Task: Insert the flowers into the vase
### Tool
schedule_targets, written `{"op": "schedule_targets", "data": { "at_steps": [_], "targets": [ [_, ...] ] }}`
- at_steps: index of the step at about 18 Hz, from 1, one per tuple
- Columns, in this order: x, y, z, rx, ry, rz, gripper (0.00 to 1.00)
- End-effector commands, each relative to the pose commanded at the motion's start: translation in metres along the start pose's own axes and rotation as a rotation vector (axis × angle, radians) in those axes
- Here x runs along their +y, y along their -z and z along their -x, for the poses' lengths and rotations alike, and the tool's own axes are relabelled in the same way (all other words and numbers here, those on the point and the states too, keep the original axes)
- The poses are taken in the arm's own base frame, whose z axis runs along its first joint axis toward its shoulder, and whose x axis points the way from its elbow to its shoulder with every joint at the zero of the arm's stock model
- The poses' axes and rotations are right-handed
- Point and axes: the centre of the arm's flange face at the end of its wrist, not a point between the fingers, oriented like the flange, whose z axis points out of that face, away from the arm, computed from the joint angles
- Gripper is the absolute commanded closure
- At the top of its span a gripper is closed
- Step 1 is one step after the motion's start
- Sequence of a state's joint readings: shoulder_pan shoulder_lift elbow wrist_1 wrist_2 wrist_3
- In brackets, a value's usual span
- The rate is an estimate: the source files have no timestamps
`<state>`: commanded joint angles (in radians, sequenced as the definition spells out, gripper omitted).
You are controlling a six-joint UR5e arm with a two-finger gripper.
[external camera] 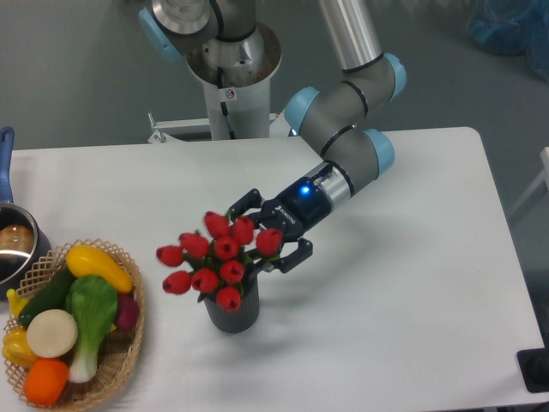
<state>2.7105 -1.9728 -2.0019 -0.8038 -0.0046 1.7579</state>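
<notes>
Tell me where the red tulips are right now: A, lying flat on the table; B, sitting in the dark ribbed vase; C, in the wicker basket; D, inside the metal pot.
B: the flowers have their stems down in the vase, with the gripper open beside them.

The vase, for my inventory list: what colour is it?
Dark grey. The vase shows in the fixed camera view, mostly hidden under the red flowers.

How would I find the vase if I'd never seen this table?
Start at the white table and follow the grey robot arm down to its tool, which is open. Just below it, near the table's middle, is a bunch of red flowers; the vase is the dark grey ribbed tube under them. Unlike the woven basket of toy vegetables at left, it holds only flowers.
</notes>
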Motion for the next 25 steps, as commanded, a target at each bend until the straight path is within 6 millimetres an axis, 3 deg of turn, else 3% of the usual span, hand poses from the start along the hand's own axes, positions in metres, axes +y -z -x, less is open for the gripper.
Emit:
{"op": "schedule_targets", "data": {
  "at_steps": [4, 8, 19, 25],
  "targets": [
    [-0.013, 0.018, 0.009, -0.019, -0.005, 0.104, 0.00],
    [-0.039, 0.028, 0.027, -0.039, 0.018, 0.192, 0.00],
    [-0.082, 0.074, 0.029, -0.128, -0.058, 0.426, 0.00],
    [-0.101, 0.114, 0.036, -0.218, -0.069, 0.764, 0.00]
  ]
}}
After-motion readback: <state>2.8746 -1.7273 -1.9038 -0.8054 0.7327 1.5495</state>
